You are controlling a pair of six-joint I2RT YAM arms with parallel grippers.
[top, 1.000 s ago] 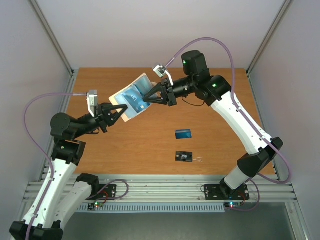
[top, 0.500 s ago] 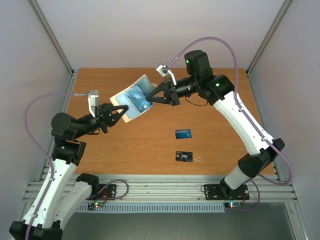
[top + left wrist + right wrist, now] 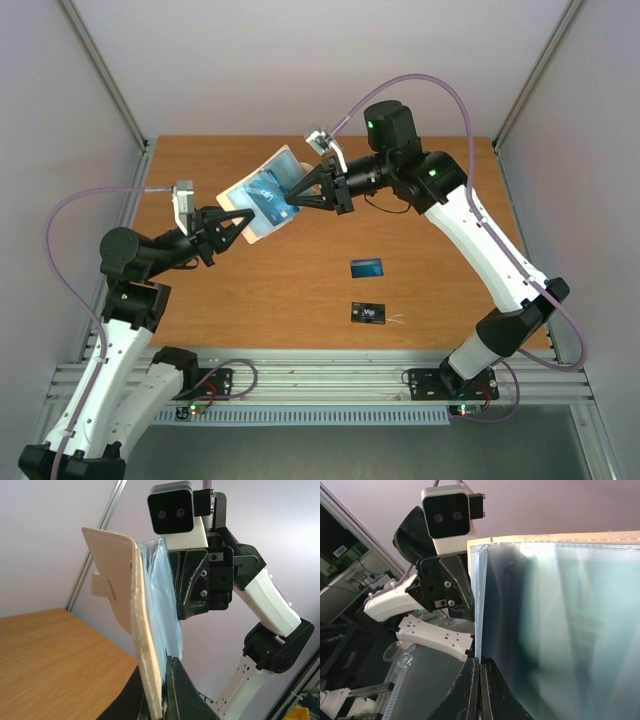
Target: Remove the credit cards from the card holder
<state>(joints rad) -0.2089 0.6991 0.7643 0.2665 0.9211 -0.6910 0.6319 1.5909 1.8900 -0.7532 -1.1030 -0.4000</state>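
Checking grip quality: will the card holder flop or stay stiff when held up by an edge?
Probably fairly stiff: the card holder stands nearly straight from the left gripper pinching one edge. Its clear inner sleeves bulge, so they are likely floppy and slippery.

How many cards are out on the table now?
2: blue card on the table, black card close beside it. Others may be hidden in the raised card holder.
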